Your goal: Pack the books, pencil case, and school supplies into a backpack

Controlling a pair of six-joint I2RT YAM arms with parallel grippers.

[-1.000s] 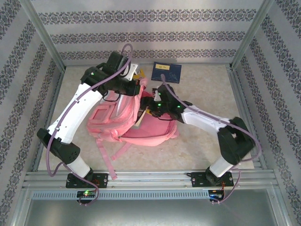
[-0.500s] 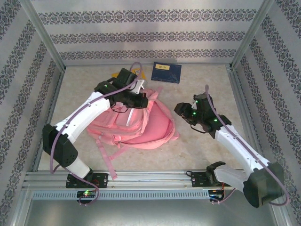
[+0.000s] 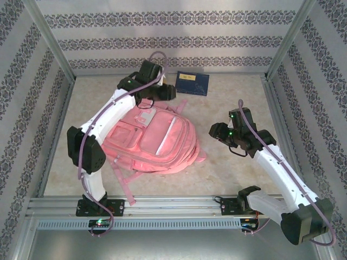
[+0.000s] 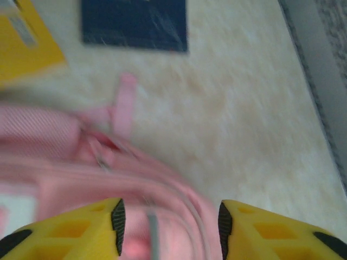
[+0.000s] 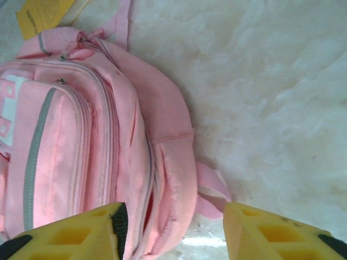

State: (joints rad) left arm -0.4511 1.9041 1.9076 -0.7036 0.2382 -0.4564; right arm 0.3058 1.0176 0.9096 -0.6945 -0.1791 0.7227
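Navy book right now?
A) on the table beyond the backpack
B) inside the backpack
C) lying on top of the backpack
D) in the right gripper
A: the navy book lies flat on the table, past the top end of the backpack.

No text can be read anywhere. The navy book [image 3: 192, 83], upper centre of the top view, bears a yellow label with print too small to make out. The yellow book [image 5: 43, 13], upper left of the right wrist view, shows dark lines too blurred to read.
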